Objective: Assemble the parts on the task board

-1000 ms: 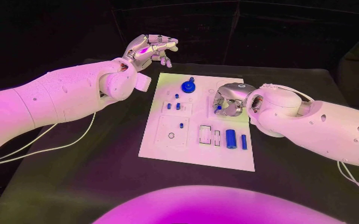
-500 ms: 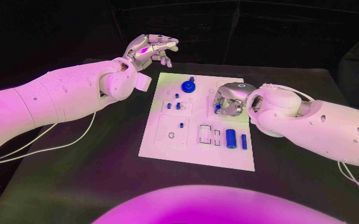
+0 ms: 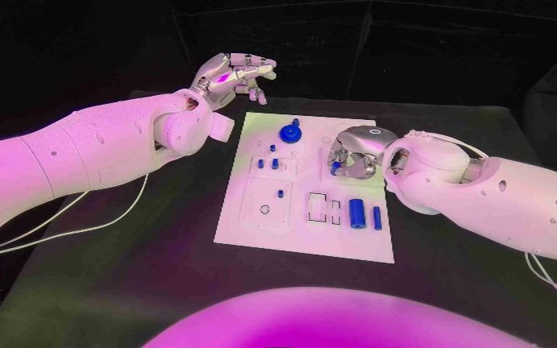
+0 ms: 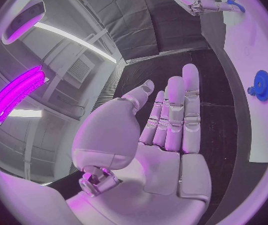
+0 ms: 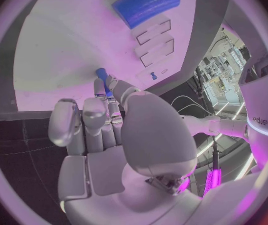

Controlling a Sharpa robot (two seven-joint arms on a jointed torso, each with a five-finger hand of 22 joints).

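The white task board [image 3: 261,227] lies mid-table. My right hand [image 3: 352,155] hovers low over its right middle and pinches a small blue peg [image 5: 102,78] between thumb and fingers. A round blue gear-like part [image 3: 290,132] stands near the board's far edge. Small blue pegs [image 3: 270,163] stand at the left, and another peg [image 3: 282,193] stands below them. A thick blue cylinder [image 3: 357,213] and a thin blue pin [image 3: 378,217] lie at the near right. My left hand [image 3: 233,74] is raised beyond the board's far-left corner, fingers straight and holding nothing [image 4: 171,130].
Rectangular recesses [image 3: 318,207] sit beside the cylinder, and a square plate with a round hole [image 3: 266,203] is at the board's left. A thin cable [image 3: 105,219] trails on the black table [image 3: 139,283] under my left arm.
My right hand has edged slightly toward the board's far side with the peg still pinched. The left hand has not moved.
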